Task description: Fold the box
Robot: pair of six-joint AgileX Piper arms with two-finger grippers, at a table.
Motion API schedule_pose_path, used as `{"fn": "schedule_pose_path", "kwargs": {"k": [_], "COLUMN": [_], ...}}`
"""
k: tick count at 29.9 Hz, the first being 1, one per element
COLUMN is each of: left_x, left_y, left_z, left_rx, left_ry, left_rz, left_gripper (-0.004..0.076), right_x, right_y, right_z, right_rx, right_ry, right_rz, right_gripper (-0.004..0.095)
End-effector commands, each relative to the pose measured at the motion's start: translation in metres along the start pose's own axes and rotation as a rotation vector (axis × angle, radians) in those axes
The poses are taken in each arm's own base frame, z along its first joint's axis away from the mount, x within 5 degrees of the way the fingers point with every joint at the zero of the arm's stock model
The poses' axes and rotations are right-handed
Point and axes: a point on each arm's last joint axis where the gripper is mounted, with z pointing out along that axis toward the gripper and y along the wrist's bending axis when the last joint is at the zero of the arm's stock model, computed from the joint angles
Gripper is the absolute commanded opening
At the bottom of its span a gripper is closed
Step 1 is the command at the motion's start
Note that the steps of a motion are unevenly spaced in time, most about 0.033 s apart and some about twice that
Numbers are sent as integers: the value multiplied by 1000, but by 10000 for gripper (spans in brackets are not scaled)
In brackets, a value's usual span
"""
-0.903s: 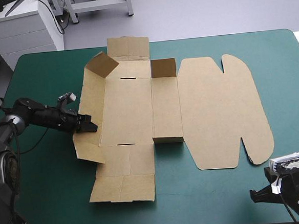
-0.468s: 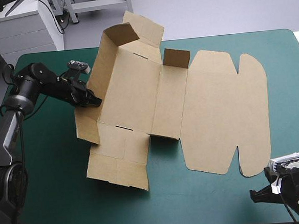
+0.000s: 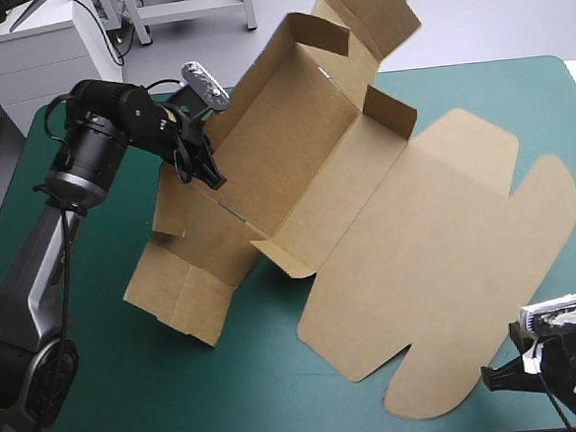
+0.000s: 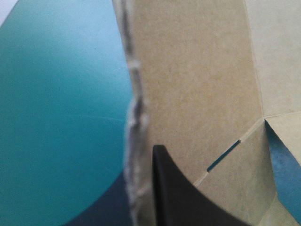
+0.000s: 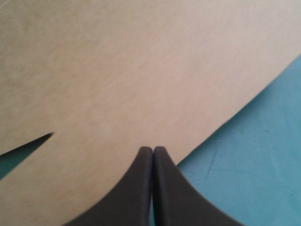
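Note:
The brown box (image 3: 294,166) is a cut sheet, tilted up on its left side, its far flaps (image 3: 368,13) raised past the table's far edge. My left gripper (image 3: 209,174) is shut on the box's left wall, well above the table. In the left wrist view one black finger (image 4: 174,193) lies on the wall's inner face (image 4: 197,70); the other is hidden behind the board's edge (image 4: 134,141). The flat lid (image 3: 438,235) is lifted off the teal-green cover. My right gripper (image 5: 153,150) is shut and holds nothing, low at the front right corner with the lid (image 5: 117,70) just ahead of it.
The box's front-left flaps (image 3: 180,293) touch the teal-green cover (image 3: 92,388). A white cabinet (image 3: 39,46) stands beyond the table's far left corner. The lid's rounded tabs (image 3: 553,188) reach close to the table's right edge.
My left gripper has risen and swung toward the far right with the wall in it. The whole sheet has tipped up and turned, and the lid has moved toward the right front corner. The right arm stayed put.

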Motion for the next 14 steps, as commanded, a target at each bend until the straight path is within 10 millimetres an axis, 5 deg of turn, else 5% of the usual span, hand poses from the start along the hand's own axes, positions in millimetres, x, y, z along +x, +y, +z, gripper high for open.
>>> {"fn": "schedule_pose_path", "kwargs": {"k": [1, 14], "left_x": [-19, -51], "left_y": [-13, -53], "left_z": [-36, -32], "left_rx": [-162, -294], "left_ry": [-73, -120], "left_rz": [136, 447], "left_gripper": [-8, -8], "right_x": [-12, -12], "right_y": [0, 0], "right_z": [-5, -5], "right_rx": [4, 4], "right_ry": [-75, -75], "right_rz": [-3, -3], "right_gripper": [-19, -19]}}
